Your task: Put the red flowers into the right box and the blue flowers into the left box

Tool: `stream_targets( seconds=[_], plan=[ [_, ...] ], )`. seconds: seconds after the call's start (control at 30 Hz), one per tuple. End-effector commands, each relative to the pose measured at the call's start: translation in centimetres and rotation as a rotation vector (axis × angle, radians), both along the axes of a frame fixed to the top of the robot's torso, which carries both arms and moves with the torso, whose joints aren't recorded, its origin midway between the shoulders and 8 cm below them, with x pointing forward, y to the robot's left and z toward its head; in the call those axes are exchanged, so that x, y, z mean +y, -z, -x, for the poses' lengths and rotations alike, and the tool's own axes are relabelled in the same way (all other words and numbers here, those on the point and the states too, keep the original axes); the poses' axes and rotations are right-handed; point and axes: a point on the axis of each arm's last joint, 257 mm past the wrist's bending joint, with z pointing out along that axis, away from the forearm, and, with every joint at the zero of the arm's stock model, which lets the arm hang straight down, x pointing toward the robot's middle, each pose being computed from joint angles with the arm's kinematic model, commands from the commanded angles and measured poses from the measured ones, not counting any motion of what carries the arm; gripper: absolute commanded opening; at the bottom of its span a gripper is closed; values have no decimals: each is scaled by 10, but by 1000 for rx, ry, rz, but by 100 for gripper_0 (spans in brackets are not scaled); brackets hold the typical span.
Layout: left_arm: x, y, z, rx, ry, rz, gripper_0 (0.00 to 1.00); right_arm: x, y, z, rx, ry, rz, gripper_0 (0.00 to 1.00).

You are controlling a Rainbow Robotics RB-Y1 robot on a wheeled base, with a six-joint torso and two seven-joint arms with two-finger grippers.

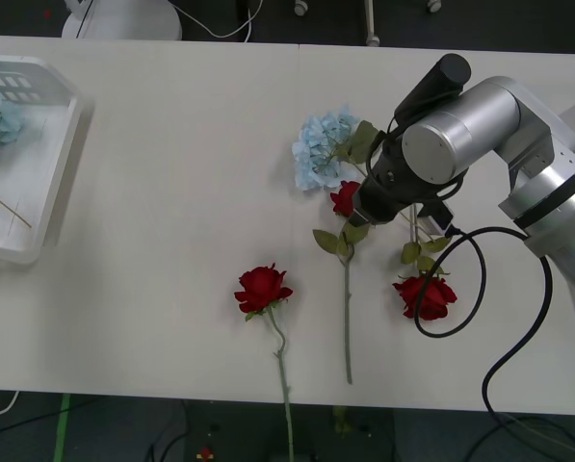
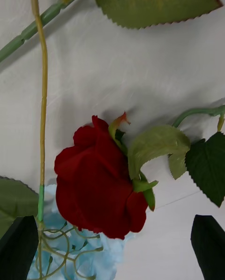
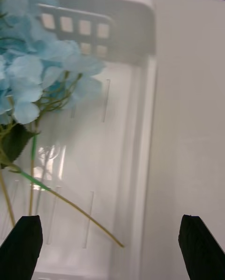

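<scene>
Directly between the open right hand (image 2: pixel 112 245) fingers lies a red rose (image 2: pixel 96 179).

- Left of the blue flower (image 1: pixel 324 151), we see bare table (image 1: pixel 181 173) reaching the left box (image 1: pixel 51 183).
- Right of it, the right gripper (image 2: pixel 112 242), fingers spread, crowds a red rose (image 1: pixel 345 197), stems crossing beneath.
</scene>
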Motion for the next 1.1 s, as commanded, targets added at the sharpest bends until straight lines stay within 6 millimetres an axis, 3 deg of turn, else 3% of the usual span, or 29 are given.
stream_targets(
  seconds=[0.03,0.1,0.27,0.4,0.53,0.63,0.8,1.1],
  plan=[
    [-29,-53,18,16,-66,116,95,-11,22,17,58,40,-14,94],
    [-51,-57,26,48,-62,134,100,-21,25,18,64,51,-8,94],
    [-117,-52,53,108,-33,174,100,-54,22,17,75,96,0,95],
    [-158,-25,85,102,-21,139,100,-80,24,22,94,110,6,94],
    [-190,2,114,101,33,131,100,-104,43,34,115,104,46,94],
    [-210,22,135,117,73,131,100,-115,59,40,99,100,65,94],
    [-235,57,159,143,168,103,100,-126,68,41,46,141,102,94],
    [-277,106,176,158,337,-86,100,-123,57,33,31,181,86,94]
  ],
)
